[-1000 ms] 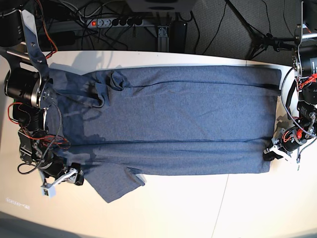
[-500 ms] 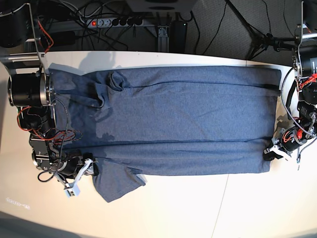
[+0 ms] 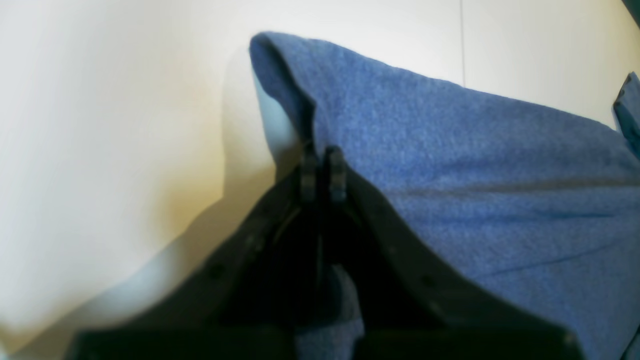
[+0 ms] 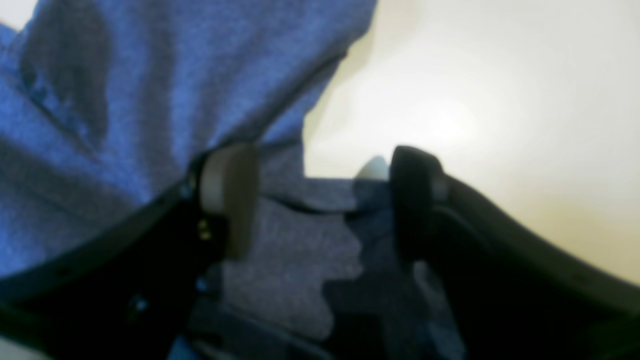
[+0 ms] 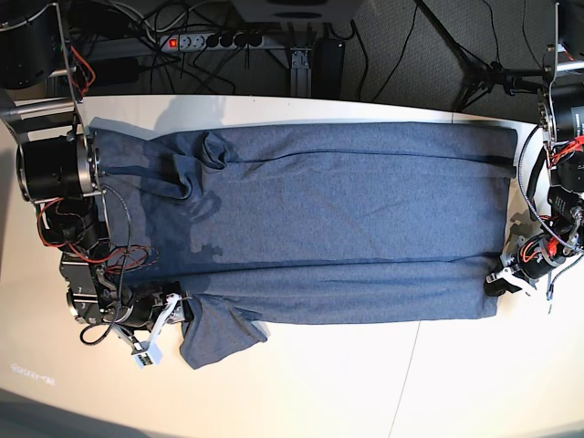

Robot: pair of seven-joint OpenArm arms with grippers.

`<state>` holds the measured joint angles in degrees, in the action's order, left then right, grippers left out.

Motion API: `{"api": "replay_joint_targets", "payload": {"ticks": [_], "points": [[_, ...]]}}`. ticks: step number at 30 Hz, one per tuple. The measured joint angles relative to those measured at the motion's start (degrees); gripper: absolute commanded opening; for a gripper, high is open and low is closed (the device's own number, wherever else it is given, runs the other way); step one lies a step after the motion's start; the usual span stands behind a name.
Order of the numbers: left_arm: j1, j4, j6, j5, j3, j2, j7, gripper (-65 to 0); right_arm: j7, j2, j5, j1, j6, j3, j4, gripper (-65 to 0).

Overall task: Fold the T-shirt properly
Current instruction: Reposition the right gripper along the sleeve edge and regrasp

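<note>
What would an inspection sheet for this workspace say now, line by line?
Surface: white table, bare in front of the shirt.
Job's things: T-shirt partly folded, plain side up, one sleeve sticking out.
Clutter: nothing seen.
Grippers: left gripper shut on the T-shirt's corner; right gripper open, jaws astride the sleeve edge.
Cables: power strip and loose cables behind the table.
Surroundings: dark floor, stand legs.
</note>
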<state>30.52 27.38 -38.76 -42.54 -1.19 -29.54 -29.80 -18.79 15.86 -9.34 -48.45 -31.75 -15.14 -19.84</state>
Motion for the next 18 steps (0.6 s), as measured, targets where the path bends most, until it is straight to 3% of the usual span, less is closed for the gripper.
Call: {"api": "replay_joint_targets", "payload": {"ticks": [5, 18], "points": [[0.0, 0.0, 0.0, 0.0, 0.0, 0.0, -0.5, -65.0, -0.4, 0.0, -5.2, -1.5, 0.0, -0.1, -0.2, -23.4], [0.0, 0.0, 0.0, -1.1, 0.0, -0.1, -1.3, -65.0, 0.7, 0.0, -5.5, -2.0, 0.0, -0.1, 0.3, -23.4]]}}
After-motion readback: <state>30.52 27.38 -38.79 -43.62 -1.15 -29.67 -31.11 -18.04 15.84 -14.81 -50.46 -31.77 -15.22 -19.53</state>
